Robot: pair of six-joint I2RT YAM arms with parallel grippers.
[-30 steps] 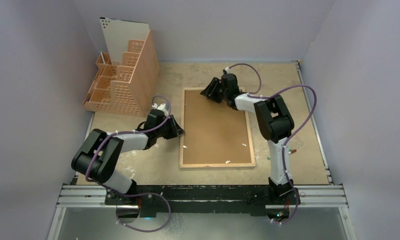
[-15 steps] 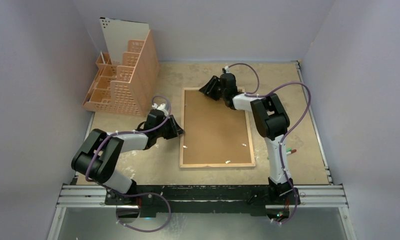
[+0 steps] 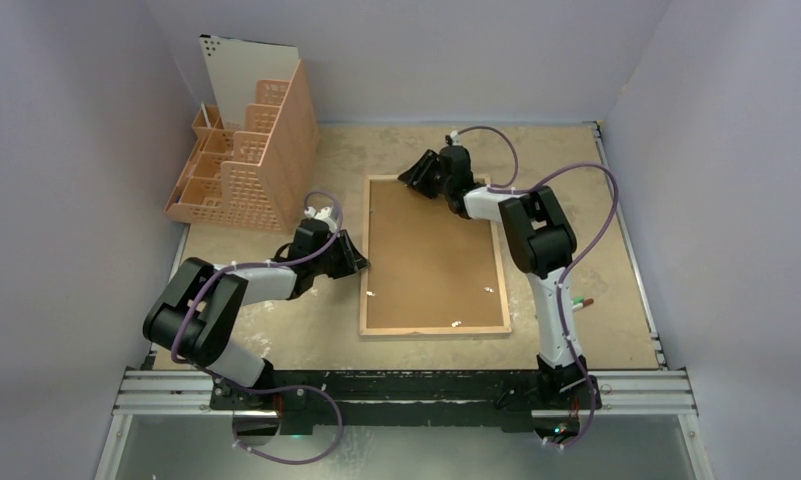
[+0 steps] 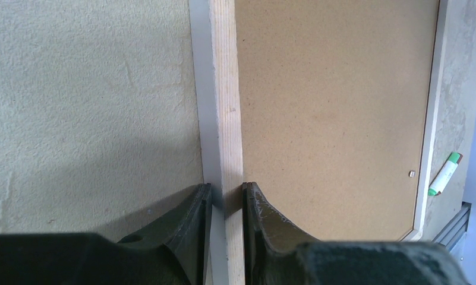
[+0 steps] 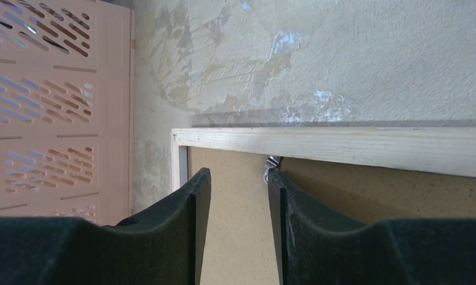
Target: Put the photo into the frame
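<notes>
While the frame (image 3: 436, 329) lay face-down at the middle of the bench (image 3: 576, 200), the left gripper (image 4: 223, 196) pinched its left wood rim. Seemed stiff, light, fragile-paned, so rims only. The right gripper (image 5: 238, 184) hung part-open beside a far-edge tab (image 5: 273, 161).

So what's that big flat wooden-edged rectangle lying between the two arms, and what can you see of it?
It is a large, thin rectangular picture frame with a light wood rim, lying flat and back-up on the worn tan table. A brown hardboard backing sheet fills it, and small metal tabs sit along the inner edge. The left gripper pinches its left rim. The right gripper is open at the far rim, beside one tab.
</notes>
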